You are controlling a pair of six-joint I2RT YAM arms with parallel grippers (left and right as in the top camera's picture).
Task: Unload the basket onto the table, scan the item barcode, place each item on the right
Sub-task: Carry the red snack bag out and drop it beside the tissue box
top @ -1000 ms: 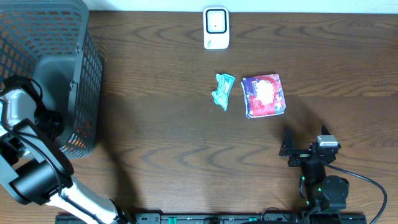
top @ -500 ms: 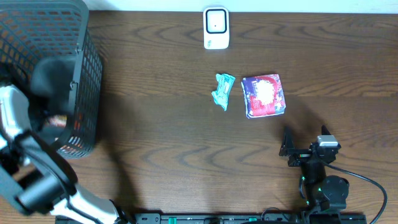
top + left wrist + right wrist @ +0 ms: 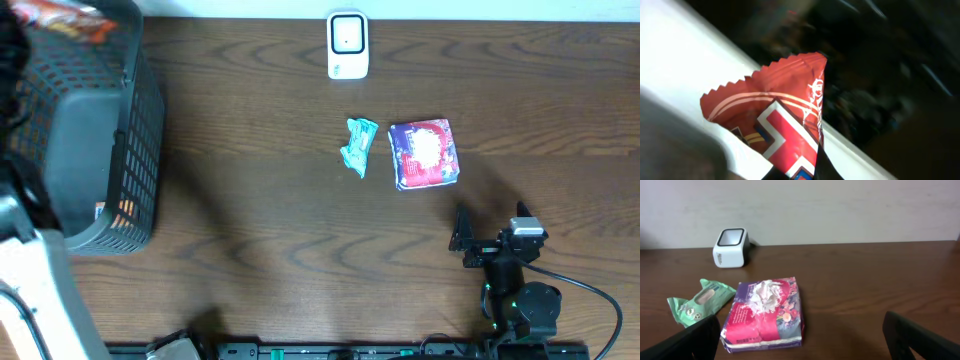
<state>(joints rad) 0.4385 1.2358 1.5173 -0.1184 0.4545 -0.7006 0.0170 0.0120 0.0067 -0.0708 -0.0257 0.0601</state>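
Carrying the packet (image 3: 62,14), pinched tight in the left gripper (image 3: 22,25) above the basket's (image 3: 120,150) far corner, should go as a steady sweep over the desk (image 3: 250,200) to the scanner (image 3: 348,45). Its barcode side, not visible here, should face the window. The right gripper (image 3: 805,347) rests wide open and empty.

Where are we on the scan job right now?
Done: the left end effector is shut on a red packet, raised over the basket. In hand: the packet, held aloft; no barcode shows on it yet. Left: present it to the white scanner. The right end effector sits open, idle.
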